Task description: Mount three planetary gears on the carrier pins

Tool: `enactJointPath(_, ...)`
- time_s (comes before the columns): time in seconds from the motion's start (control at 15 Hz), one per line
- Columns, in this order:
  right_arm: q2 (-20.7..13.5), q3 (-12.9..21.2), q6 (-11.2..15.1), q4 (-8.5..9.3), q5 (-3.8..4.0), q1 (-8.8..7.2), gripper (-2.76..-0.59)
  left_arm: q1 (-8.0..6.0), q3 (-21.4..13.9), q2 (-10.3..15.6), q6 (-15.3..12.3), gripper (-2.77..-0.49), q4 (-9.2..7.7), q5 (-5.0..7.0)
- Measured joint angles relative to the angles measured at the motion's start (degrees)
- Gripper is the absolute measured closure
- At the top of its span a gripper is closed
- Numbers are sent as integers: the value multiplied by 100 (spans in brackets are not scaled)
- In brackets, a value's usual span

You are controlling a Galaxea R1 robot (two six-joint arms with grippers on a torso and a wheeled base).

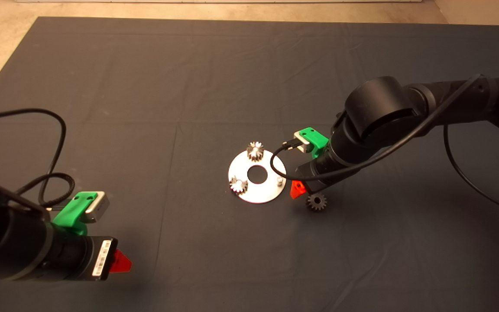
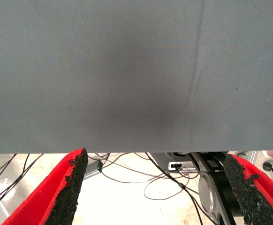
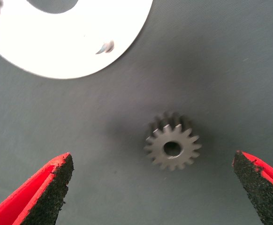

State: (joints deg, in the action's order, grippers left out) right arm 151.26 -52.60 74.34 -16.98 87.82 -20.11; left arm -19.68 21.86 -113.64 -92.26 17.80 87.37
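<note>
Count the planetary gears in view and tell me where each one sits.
3. One gear sits on the far pin of the silver disc, a second gear on the disc's near-left pin, and a third gear lies flat on the mat beside the disc, under the open right gripper.

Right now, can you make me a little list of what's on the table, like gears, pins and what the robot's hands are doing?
Gears on pins: two, one gear at the disc's far side, another gear at its near left
Loose gear: flat on the mat, just off the disc's near right edge
Empty pin: one, on the disc's right side
Silver disc: flat on the mat
Right gripper: above the loose gear, jaws wide open
Left gripper: parked near left, jaws open, empty
</note>
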Motion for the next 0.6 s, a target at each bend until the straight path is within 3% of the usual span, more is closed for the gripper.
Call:
enactJointPath(0.07, -16, 51, -9, -1, -11, 18, -241, 13, 0, 0, 1, -204, 2, 2)
enactJointPath(0.33, -219, 108, -257, -103, -12, 61, -238, 22, 0, 2, 130, -204, 2, 0)
enactJointPath(0.6, -368, 106, -754, -558, -16, 140, -238, 80, -12, 45, 341, -204, 0, 0)
